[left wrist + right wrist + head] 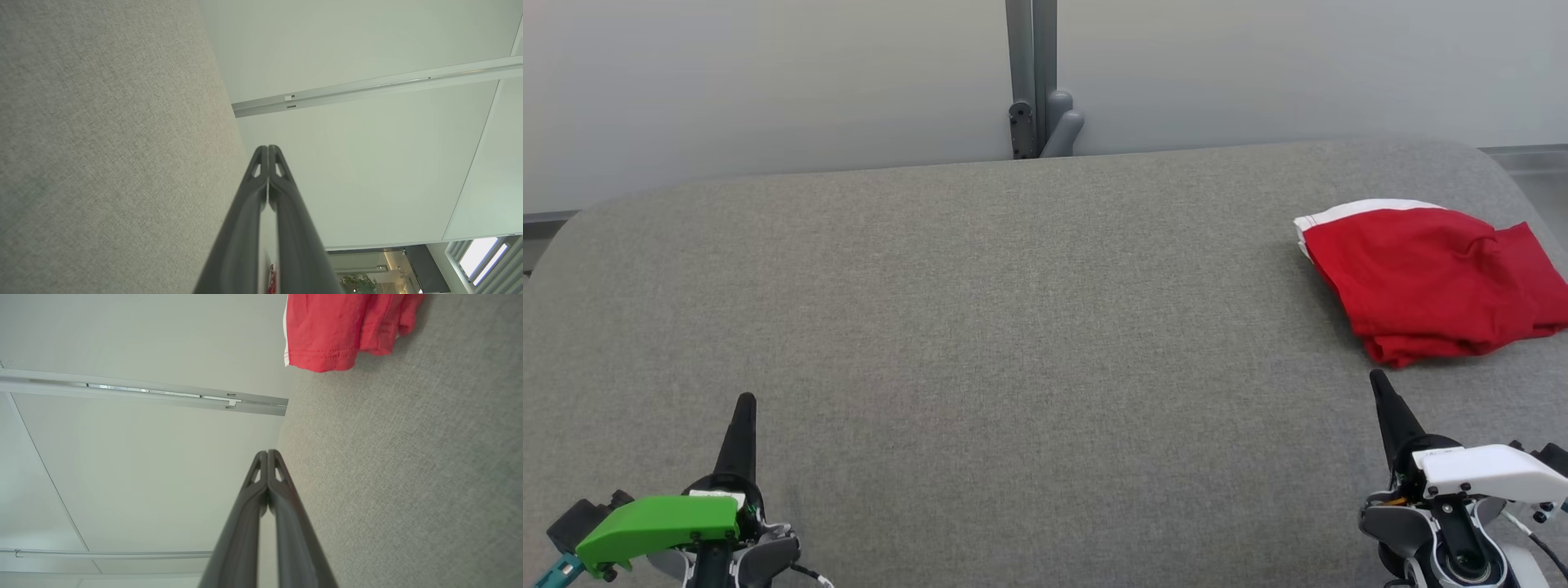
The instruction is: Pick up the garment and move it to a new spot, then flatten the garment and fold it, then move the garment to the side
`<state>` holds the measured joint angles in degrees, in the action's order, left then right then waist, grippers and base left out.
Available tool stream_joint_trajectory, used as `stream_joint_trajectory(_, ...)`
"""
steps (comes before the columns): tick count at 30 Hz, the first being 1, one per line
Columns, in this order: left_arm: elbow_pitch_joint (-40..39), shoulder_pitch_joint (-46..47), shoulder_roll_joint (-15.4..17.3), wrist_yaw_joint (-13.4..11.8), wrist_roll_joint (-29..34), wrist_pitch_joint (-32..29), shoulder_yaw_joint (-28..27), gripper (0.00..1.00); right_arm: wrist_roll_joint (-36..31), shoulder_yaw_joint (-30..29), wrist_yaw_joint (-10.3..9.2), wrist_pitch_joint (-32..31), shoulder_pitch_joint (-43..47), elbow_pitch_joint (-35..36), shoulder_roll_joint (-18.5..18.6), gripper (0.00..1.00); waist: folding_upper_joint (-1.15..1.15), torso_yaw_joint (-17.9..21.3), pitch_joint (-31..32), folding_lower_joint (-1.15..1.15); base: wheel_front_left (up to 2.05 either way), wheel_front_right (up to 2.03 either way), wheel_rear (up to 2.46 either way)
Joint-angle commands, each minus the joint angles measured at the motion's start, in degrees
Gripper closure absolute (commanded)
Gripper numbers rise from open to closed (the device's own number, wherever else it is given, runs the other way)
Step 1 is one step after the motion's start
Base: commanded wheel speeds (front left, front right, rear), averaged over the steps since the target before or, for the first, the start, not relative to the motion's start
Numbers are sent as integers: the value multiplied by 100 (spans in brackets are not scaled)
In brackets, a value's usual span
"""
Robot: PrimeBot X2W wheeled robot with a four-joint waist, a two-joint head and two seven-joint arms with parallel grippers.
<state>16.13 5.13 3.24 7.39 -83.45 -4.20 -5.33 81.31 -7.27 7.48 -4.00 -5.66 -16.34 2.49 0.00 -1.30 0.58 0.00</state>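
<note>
Our two grippers hover low over a wide table (1013,327) covered in grey woven cloth, its heathered surface finely grained and its far corners rounded. The garment (1429,282), a red piece of soft, matt knit, lies in a loosely folded, rumpled bundle at the table's far right, close to the right edge. A white band runs along its far left side, and our right wrist view shows a stitched double hem along one border. Our right gripper (1376,377) sits in front of the garment and apart from it, touching nothing. Its long dark fingers are pressed together into one tapered, cone-like spike, with small triangular cut-outs near the tips showing in the wrist view. A smooth white plastic cover (1486,472) caps that wrist. Our left gripper (745,400) is well away at the near left over bare cloth, its fingers likewise closed tip to tip and holding nothing, under a glossy green cover (658,523). Behind the table stand pale, flat wall panels, split by an upright grey metal post (1031,73) with a rounded bracket at its foot.
</note>
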Motion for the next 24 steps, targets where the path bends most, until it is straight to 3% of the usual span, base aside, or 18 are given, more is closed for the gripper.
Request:
stream_joint_trajectory(1,-48,120,7,15,-150,-35,-39,100,158,13,3,-51,-97,46,37,100,0,10,-6,0,0,0,0)
stream_joint_trajectory(24,-116,259,-32,18,-882,-262,-195,100,1111,118,2,-266,-256,77,54,100,0,130,-79,0,0,0,0)
